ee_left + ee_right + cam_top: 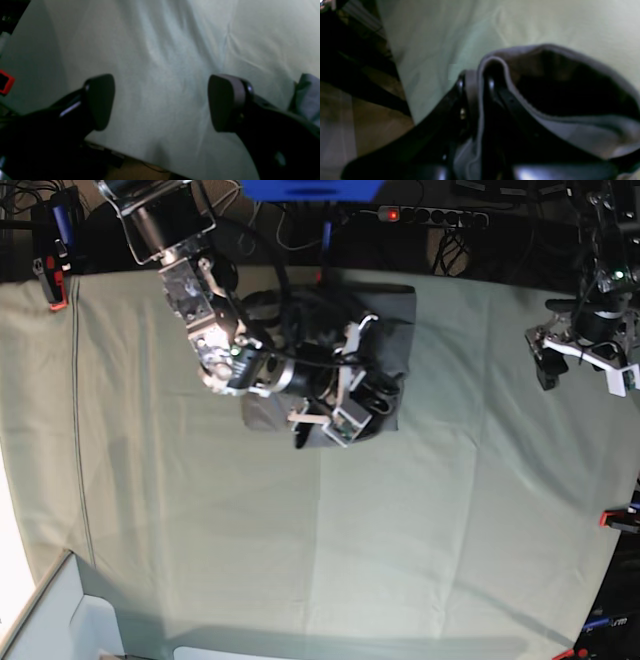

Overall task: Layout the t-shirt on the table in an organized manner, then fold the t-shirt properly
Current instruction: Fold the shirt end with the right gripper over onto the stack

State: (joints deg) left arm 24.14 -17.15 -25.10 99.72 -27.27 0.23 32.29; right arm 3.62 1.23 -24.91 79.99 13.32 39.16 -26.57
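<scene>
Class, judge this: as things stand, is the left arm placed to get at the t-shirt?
Probably not yet. The left gripper hangs open by the table edge, with bare cloth between it and the t-shirt, which the right gripper grips.

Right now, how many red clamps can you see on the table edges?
4. One clamp at the far left corner, one clamp at the middle of the far edge, one clamp on the right edge, one clamp at the near right corner. Others may be hidden by the arms.

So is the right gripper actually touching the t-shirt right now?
Touching. In the right wrist view the right gripper is shut on a grey fold of the t-shirt, the hem pinched between its fingers.
</scene>
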